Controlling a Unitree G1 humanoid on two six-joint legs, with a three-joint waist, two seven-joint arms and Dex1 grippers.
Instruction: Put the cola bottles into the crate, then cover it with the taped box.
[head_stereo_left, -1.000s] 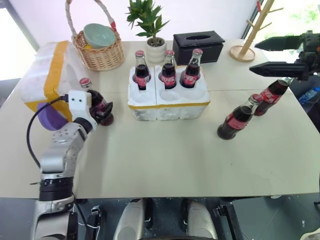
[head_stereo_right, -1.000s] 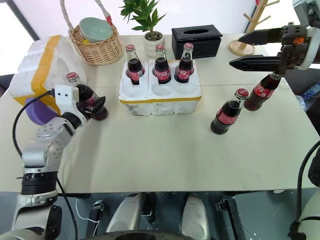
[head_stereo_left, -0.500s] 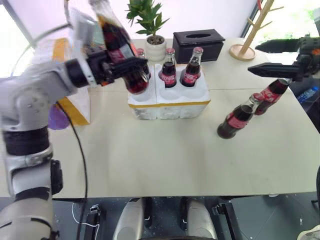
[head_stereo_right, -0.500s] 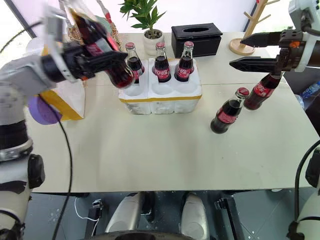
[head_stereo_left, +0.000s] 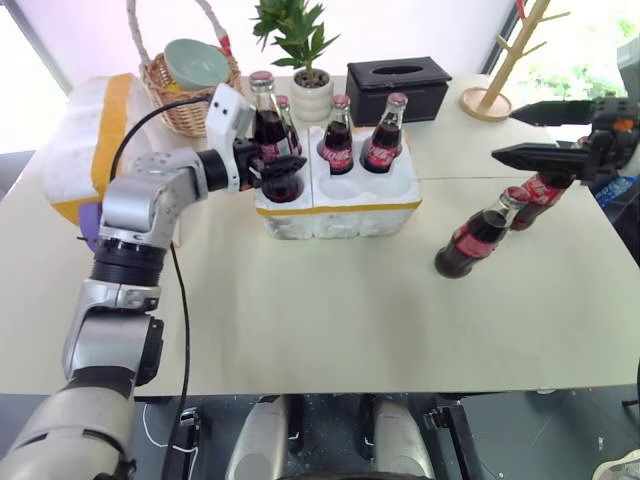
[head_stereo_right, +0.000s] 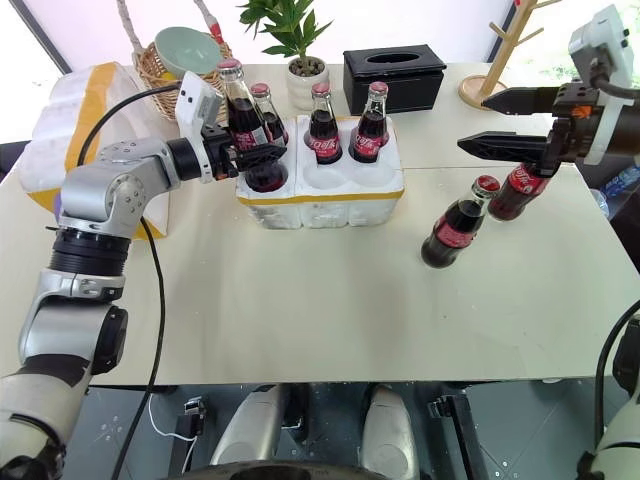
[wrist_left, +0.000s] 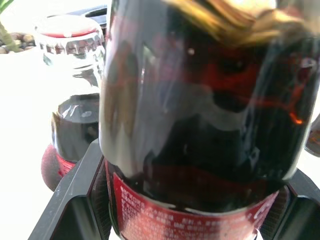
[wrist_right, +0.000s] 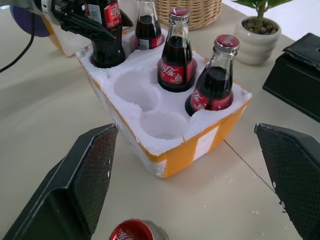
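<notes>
We see the crate (head_stereo_left: 337, 195) standing mid-counter with three cola bottles (head_stereo_left: 338, 150) upright in its back row of wells, while a fourth bottle (head_stereo_right: 243, 125) is pinched upright in the left claw (head_stereo_right: 246, 157), its base sitting at the front-left well. The other two front wells (wrist_right: 167, 124) are bare. Two more bottles (head_stereo_left: 478, 235) stand on the counter (head_stereo_left: 330, 320) well to the crate's right, one just behind the other, and the right claw (head_stereo_left: 543, 130) hangs above them with its fingers spread wide, holding nothing. The taped box (head_stereo_left: 90, 140) sits at the counter's left edge, behind the left arm. Behind the crate we find a wicker basket (head_stereo_left: 195, 100), a potted plant (head_stereo_left: 305, 60) and a black tissue box (head_stereo_left: 397, 90).
</notes>
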